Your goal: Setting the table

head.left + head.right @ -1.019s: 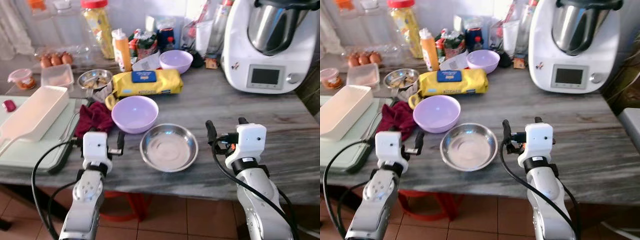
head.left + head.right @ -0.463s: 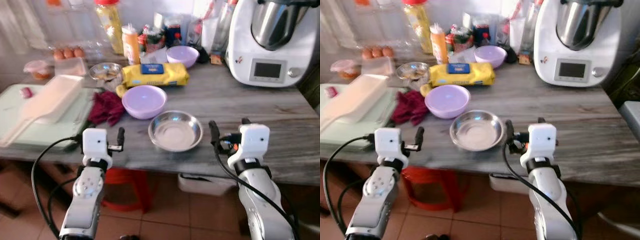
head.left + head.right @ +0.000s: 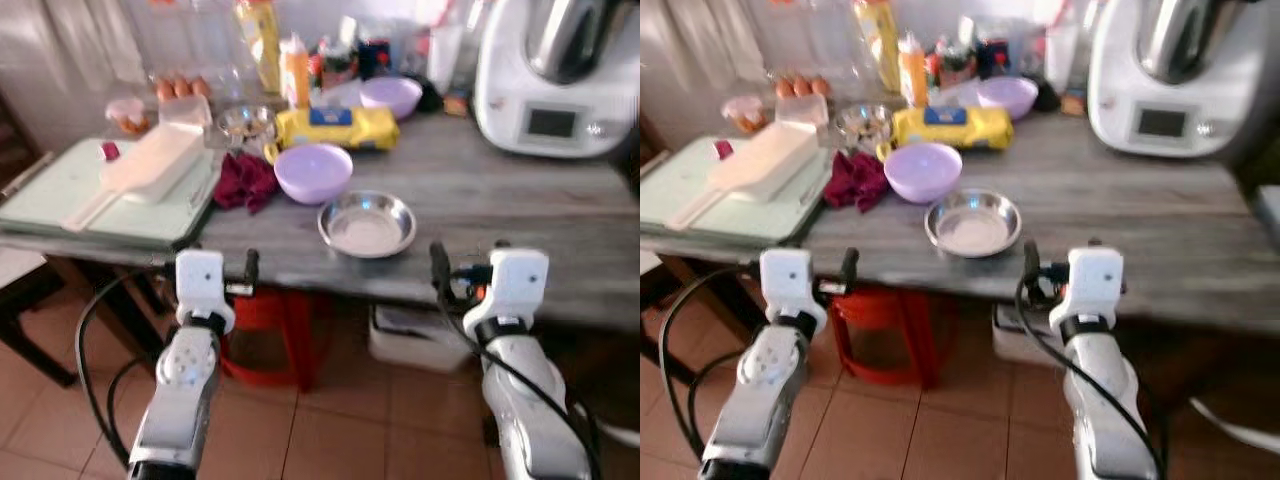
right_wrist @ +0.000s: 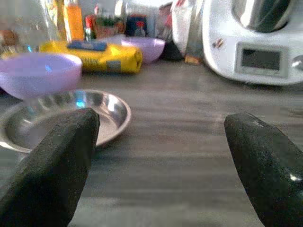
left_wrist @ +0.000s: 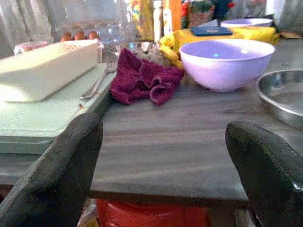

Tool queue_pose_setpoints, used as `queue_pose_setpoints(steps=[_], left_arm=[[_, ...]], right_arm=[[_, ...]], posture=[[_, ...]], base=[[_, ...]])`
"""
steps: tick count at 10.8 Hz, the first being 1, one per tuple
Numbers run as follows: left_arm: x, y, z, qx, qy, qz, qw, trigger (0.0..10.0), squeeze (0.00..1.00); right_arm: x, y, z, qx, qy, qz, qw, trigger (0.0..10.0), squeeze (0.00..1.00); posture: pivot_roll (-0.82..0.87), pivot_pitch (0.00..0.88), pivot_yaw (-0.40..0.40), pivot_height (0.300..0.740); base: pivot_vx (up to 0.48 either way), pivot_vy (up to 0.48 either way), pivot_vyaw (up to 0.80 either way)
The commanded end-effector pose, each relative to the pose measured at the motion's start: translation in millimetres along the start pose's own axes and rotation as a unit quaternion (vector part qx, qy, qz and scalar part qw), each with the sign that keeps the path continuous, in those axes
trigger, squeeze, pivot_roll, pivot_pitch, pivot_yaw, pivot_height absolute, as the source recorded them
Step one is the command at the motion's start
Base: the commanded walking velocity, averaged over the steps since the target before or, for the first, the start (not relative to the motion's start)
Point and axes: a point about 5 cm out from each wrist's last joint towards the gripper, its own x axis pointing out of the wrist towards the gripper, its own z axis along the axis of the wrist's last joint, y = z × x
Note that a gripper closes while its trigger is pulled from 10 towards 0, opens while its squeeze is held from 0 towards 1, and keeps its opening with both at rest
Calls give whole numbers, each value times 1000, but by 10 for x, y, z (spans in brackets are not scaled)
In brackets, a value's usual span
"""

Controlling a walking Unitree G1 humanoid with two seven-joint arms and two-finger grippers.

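Observation:
A steel bowl [image 3: 367,224] stands near the front edge of the grey wooden table [image 3: 520,215]. Just behind it to the left is a purple bowl [image 3: 313,172]; a second purple bowl [image 3: 391,96] stands at the back. A fork [image 5: 97,83] lies on the green board beside a maroon cloth [image 3: 246,182]. My left gripper [image 3: 208,265] and right gripper [image 3: 468,262] are both open and hold nothing. They hang in front of the table's edge, over the tiled floor. In the right wrist view the steel bowl [image 4: 61,116] lies ahead of the left finger [image 4: 47,179].
A white tray [image 3: 160,160] rests on a green board [image 3: 60,195] at the left. A yellow pack [image 3: 336,126], bottles, eggs and a small steel bowl [image 3: 247,120] crowd the back. A white kitchen machine [image 3: 560,80] stands at the back right. A red stool [image 3: 275,325] sits under the table.
The whole view has drawn back from the table, so the camera moved. Both grippers, earlier over the table's front edge, are now off it above the floor, still open.

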Motion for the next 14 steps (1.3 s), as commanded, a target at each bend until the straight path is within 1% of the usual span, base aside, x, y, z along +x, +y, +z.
queue_pose_setpoints(steps=[1,4,12,14], left_arm=[[1,17,-9,0,6,2,1000,10000,0],[6,-4,-23,-3,11,-3,1000,10000,0],[13,-62,-28,-7,13,-11,1000,10000,0],[20,-77,-18,-28,13,-26,999,10000,0]], right_arm=[[13,-9,24,0,-5,-2,1000,10000,0],[33,-35,24,3,-4,-10,1000,10000,0],[60,-34,5,6,0,-8,1000,10000,0],[59,-30,12,6,-1,-5,1000,10000,0]], posture=[[-106,49,66,740],[-105,49,67,740],[-97,58,71,740],[-98,57,73,740]], base=[[-311,0,0],[-312,0,0],[-306,0,0],[-244,0,0]])
